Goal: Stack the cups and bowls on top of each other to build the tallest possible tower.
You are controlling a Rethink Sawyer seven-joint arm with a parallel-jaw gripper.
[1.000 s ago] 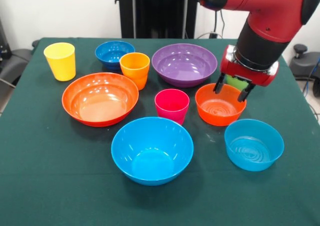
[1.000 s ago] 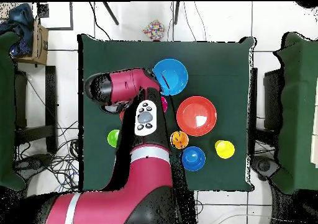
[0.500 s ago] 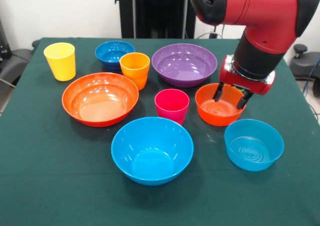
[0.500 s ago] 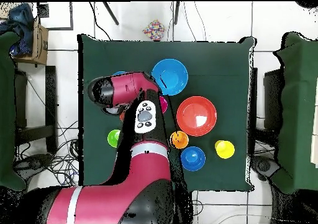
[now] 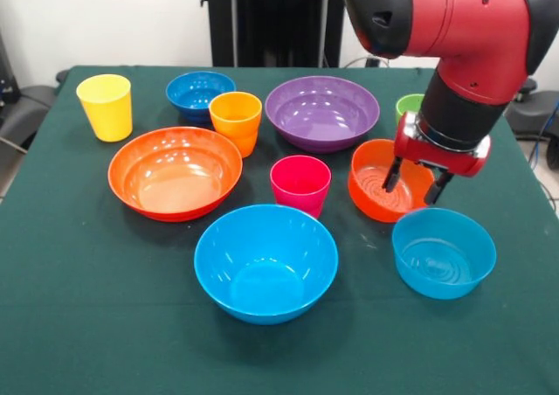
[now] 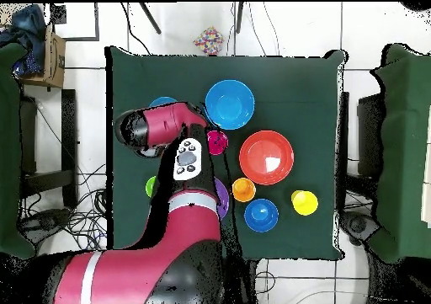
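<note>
The front view looks across the desk (image 5: 79,308) at close range, angled down, with the end effector (image 5: 417,183) right of centre. The overhead view looks straight down from high up, taking in the whole desk (image 6: 311,90) and surrounding floor (image 6: 84,107). Both views share the desk top.

Ten cups (image 5: 300,185) and bowls (image 5: 265,261), all unstacked

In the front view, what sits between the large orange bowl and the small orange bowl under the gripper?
The magenta-pink cup stands upright between the large orange bowl and the small orange bowl, touching neither; the front view shows it.
</note>
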